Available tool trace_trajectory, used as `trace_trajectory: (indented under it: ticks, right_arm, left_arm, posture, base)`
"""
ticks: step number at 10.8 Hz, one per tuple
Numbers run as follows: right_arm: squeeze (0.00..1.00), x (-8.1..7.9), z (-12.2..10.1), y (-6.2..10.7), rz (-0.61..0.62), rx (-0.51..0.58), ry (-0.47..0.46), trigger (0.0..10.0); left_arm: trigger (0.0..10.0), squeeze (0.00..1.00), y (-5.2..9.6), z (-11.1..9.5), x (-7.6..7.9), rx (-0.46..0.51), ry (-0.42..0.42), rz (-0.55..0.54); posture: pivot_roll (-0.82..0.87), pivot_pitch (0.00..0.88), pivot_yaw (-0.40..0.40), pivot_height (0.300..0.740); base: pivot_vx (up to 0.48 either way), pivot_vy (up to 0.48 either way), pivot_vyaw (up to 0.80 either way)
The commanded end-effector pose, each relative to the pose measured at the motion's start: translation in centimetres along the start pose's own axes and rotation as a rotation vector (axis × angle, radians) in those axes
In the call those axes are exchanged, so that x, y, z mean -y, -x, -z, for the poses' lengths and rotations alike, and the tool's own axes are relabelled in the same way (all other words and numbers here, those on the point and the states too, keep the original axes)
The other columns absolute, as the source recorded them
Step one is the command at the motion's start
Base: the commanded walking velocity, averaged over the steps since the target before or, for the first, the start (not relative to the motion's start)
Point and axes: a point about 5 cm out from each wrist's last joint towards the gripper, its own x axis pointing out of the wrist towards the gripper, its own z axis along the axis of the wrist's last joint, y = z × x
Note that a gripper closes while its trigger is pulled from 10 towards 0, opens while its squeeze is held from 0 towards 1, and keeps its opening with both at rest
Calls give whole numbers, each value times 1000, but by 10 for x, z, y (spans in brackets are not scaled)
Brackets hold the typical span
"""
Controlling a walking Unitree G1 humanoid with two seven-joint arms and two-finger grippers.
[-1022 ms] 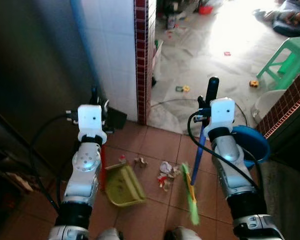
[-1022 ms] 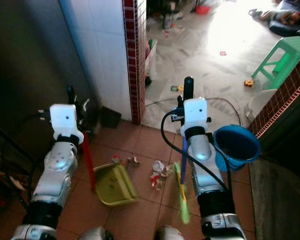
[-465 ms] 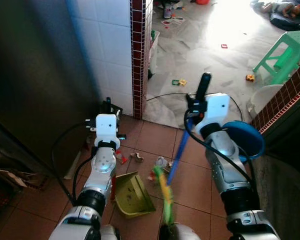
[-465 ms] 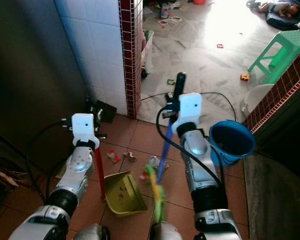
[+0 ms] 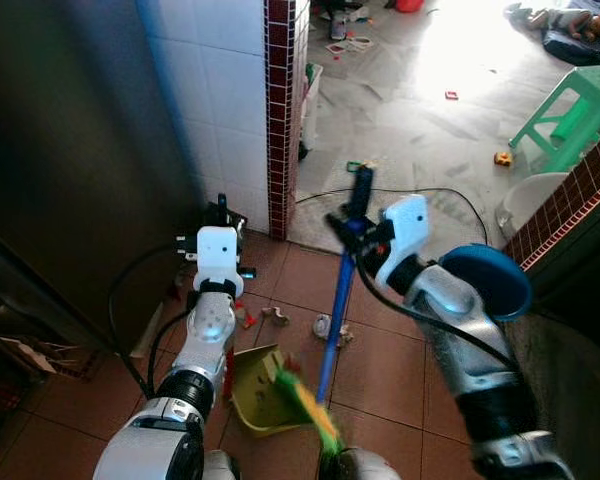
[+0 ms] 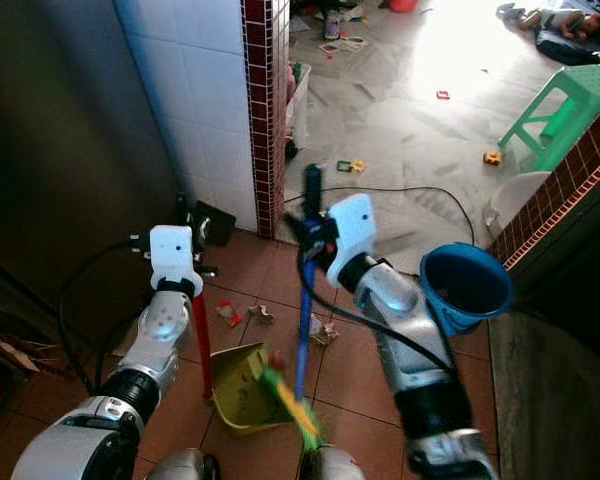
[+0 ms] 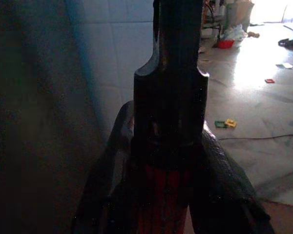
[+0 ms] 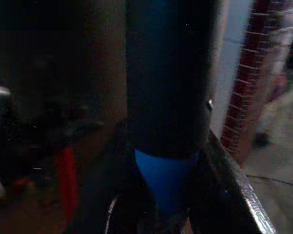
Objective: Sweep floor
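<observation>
1. Broom (image 5: 332, 320): its blue stick is clamped in the right claw (image 5: 352, 212), bristles at the dustpan's mouth.
2. Dustpan (image 5: 257, 391) stands on the tiles, its red handle clamped in the left claw (image 5: 218, 212).
3. Scraps (image 5: 330, 328) lie beyond the bristles; a skewed stroke could scatter them or tip the pan.

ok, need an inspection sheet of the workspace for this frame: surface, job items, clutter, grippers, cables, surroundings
Surface: terracotta tile floor underfoot, pale floor beyond the doorway.
Job's things: blue-handled broom with its green bristles at the mouth of the yellow-green dustpan; the dustpan has a red handle.
Clutter: paper scraps on the tiles near the broom; small toys on the pale floor.
Grippers: right gripper shut on the broom handle; left gripper shut on the dustpan handle.
Cables: black cable lying on the pale floor.
Surroundings: white tiled wall with red brick edge, blue bucket, green stool.
</observation>
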Motion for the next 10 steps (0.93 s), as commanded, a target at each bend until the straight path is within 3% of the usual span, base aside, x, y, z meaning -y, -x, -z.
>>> trace_trajectory:
  ticks: [1, 2, 3, 4, 5, 7, 10]
  right_arm:
    - [0, -5, -15, -1, -69, 42, 6, 10000]
    - [0, -4, -23, -2, -92, 56, 19, 10000]
    - [0, 8, -47, -7, -61, 122, 101, 10000]
    - [0, 26, -74, -14, 55, 223, 179, 10000]
    - [0, 35, -85, -18, 130, 267, 215, 10000]
    - [0, 38, -91, -27, 193, 304, 271, 10000]
    - [0, 29, -80, -35, 196, 307, 329, 10000]
  left_arm:
    - [10000, 0, -1, 2, 2, -20, -1, 6]
    - [10000, 0, -1, 2, 3, -21, 1, 9]
    - [10000, 0, -1, 3, 4, -28, 5, 18]
    - [10000, 0, -1, 4, 8, -40, 41, 51]
    - [10000, 0, -1, 4, 13, -51, 91, 96]
    - [10000, 0, 2, 9, 13, -78, 92, 116]
    - [10000, 0, 5, 14, 21, -132, 113, 198]
  posture:
    - [-91, 86, -12, 740]
    - [-91, 86, -12, 740]
    - [-92, 86, -10, 740]
    - [-92, 88, -9, 740]
    - [-91, 90, -9, 740]
    - [-60, 101, 1, 740]
    - [-46, 107, 8, 740]
  base:
    - [0, 0, 0]
    - [0, 0, 0]
    - [0, 0, 0]
    - [0, 0, 0]
    - [0, 0, 0]
    - [0, 0, 0]
    - [0, 0, 0]
